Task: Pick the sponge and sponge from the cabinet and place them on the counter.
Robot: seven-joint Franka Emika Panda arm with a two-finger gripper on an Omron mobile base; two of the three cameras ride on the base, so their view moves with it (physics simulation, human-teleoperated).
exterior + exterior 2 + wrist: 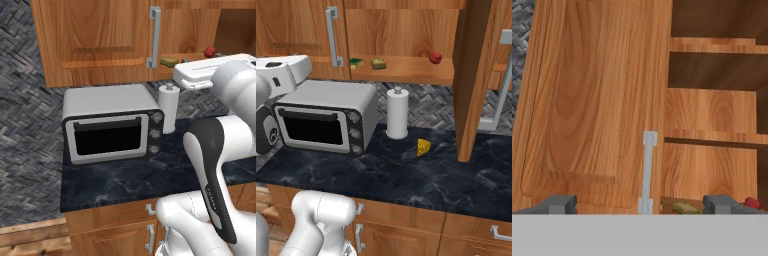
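Sponges lie on cabinet shelf; jaws wide, empty.

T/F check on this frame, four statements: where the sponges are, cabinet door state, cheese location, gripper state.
1. Both sponges, the green-topped sponge and the olive sponge, sit on the cabinet shelf. True.
2. The cabinet's right door is closed. False: it stands open.
3. The cheese wedge lies on the counter beside the paper towel roll. True.
4. The gripper holds a sponge. False: its fingers are spread with nothing between them.
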